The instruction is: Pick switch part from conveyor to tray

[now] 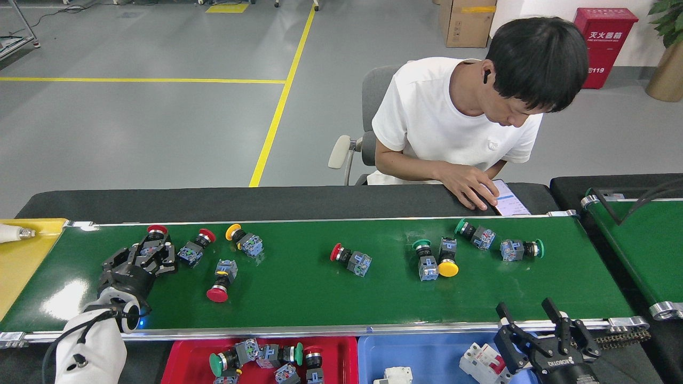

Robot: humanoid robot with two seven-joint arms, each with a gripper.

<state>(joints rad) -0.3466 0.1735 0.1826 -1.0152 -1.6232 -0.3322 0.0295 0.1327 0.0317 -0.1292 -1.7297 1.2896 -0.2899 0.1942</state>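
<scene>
The conveyor is a wide glossy green belt carrying several switch parts. My left gripper lies on its left end, shut on a red-capped switch part whose cap points away from me. Close by are a red-capped part, a yellow-capped one and another red one. More switch parts lie at mid-belt and to the right. The red tray below the front rail holds several switch parts. My right gripper hangs open over the front rail, holding nothing.
A blue tray with white breakers sits beside the red one. A person in a white shirt sits behind the belt, hand on a phone. A second green belt stands at right, a yellow surface at left.
</scene>
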